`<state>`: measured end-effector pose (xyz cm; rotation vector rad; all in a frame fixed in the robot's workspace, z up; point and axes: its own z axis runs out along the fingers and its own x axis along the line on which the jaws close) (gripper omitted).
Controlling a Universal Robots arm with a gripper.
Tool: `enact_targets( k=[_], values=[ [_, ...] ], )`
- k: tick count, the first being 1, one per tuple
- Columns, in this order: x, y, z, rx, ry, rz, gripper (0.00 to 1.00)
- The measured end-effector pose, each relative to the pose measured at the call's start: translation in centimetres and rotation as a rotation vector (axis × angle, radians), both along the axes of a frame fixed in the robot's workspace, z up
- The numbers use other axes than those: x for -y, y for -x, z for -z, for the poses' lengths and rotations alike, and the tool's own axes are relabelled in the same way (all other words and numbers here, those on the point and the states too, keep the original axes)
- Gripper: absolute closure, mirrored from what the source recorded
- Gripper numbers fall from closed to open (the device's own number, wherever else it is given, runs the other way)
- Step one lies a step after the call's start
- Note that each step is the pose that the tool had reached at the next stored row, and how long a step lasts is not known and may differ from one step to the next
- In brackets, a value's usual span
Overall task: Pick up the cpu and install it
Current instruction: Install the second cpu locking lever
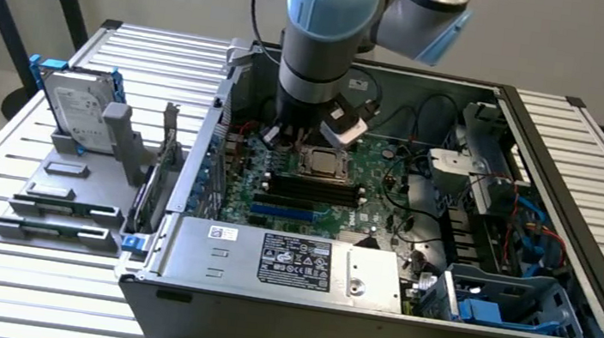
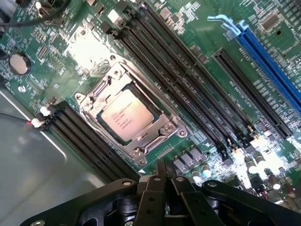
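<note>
Exterior view. Open computer case (image 1: 565, 279) lying on its side on a slatted table (image 1: 5, 141), so that the green circuit board (image 1: 392, 189) faces up for reach from above. Robot arm (image 1: 326, 25) lowered from the top centre into the case, gripper (image 1: 304, 135) just above the board. Cpu (image 1: 326, 165) at centre frame, seated flat inside its metal socket frame, just beside the gripper and not carried by it. At the exterior view's left, a grey holder (image 1: 68, 192) keeping a hard drive (image 1: 76, 111) upright (parts laid out for easy picking).

Wrist view. Cpu (image 2: 126, 117) left of centre, silvery top up, lying level within the square socket (image 2: 131, 115), retaining frame surrounding it. Fingertips (image 2: 165, 172) at bottom centre pressed together with nothing between them, clear of the chip. Dark memory slots (image 2: 188, 80) running diagonally beside the socket; blue card slot (image 2: 268, 61) at upper right.
</note>
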<state>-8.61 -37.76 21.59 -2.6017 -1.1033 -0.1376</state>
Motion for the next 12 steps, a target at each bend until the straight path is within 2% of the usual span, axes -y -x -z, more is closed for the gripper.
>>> enact_targets(
  k=[7, 12],
  values=[
    [-0.41, 0.09, -0.19, 0.0000, 0.0274, -0.066, 0.89],
    [-0.65, 0.09, -0.38, 0.0004, 0.0384, -0.116, 0.89]
  ],
)
